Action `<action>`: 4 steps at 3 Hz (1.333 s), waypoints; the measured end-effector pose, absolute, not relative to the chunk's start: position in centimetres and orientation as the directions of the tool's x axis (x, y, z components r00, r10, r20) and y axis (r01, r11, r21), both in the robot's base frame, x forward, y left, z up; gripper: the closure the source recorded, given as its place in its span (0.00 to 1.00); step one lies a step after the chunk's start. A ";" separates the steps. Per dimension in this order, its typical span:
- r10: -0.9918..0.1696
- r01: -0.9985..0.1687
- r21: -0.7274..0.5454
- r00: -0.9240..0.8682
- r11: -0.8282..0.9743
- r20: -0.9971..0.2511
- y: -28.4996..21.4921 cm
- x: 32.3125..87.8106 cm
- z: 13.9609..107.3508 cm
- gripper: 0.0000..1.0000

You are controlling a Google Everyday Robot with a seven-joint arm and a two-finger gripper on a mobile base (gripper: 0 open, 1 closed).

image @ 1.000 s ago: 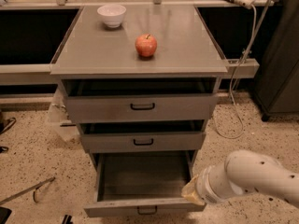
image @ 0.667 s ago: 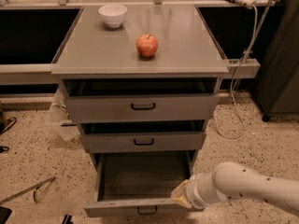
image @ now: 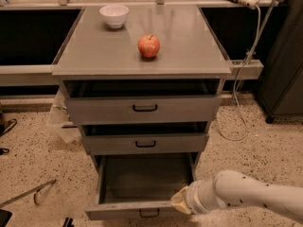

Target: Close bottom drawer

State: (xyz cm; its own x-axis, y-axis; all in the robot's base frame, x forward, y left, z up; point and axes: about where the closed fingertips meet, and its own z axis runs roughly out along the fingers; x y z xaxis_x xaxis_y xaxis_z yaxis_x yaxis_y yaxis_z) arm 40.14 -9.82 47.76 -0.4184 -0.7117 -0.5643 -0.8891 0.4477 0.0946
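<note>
Standing pulled out nearest the floor, the grey metal bottom drawer (image: 142, 181) looks rigid, empty and likely light; pushing its flat front panel (image: 118, 211) suits best. The tan-tipped gripper (image: 180, 205) sits at that panel's right end, and its grip cannot be told.

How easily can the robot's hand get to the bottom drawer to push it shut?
Yes, probably easily. The hand is right at the right end of the front of the pulled-out bottom drawer, with nothing in between.
</note>
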 end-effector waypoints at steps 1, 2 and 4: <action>-0.659 -0.886 0.078 -0.398 0.458 -0.638 -8.6 41.5 45.5 1.00; -0.614 -0.886 0.048 -0.359 0.462 -0.703 -6.7 43.4 40.4 1.00; -0.529 -0.862 0.172 -0.439 0.478 -0.726 -4.7 43.2 27.5 1.00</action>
